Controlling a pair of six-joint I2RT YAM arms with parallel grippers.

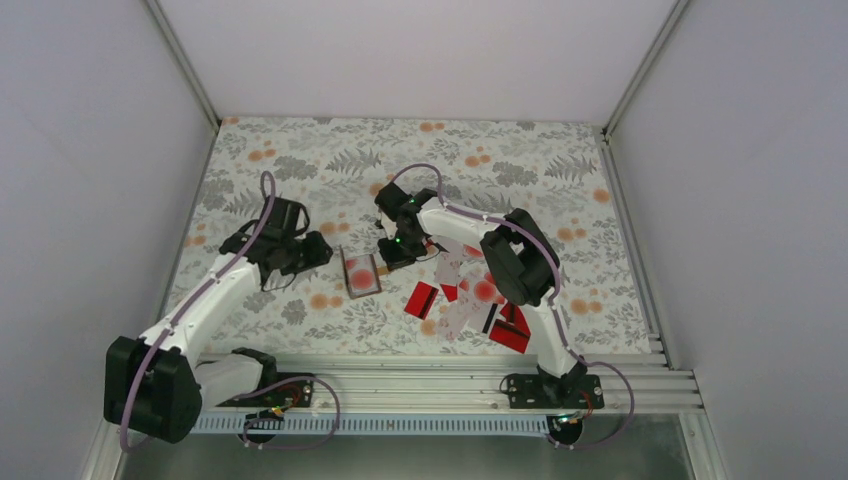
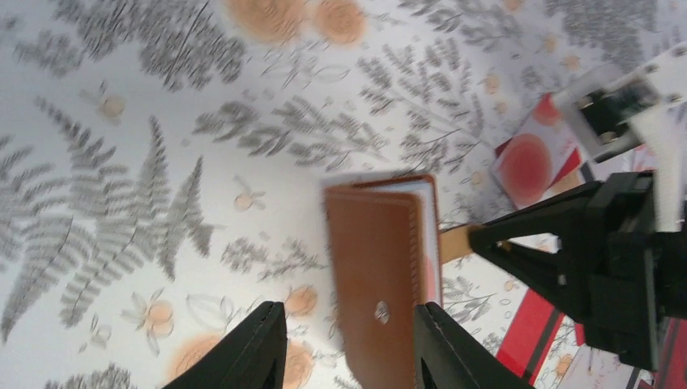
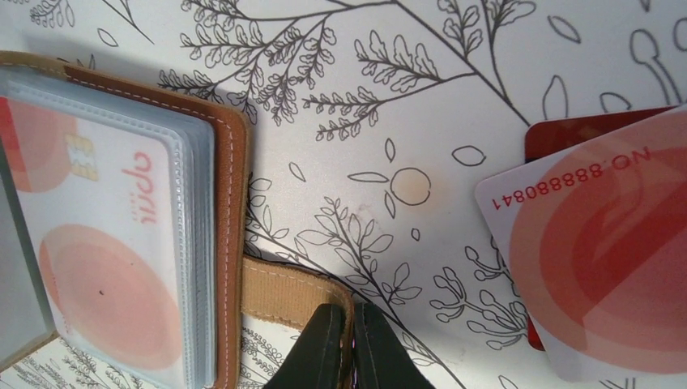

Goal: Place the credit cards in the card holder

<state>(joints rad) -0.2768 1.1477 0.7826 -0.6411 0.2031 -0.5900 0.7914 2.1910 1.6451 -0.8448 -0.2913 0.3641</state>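
Card holder [image 2: 377,259]: brown, card [image 3: 105,243] inside, strap [image 3: 283,296] pinched in R pincer [image 3: 350,314]; L pincer [image 2: 348,316] part-open, empty.

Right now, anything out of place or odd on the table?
Cards lie strewn in an overlapping heap right of the holder, which is open. Right gripper is shut on its strap. No damage visible.

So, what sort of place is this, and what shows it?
Probably a robot lab cell: white walls around a floral table, two arms bolted to a rail, credit cards beside a card holder.
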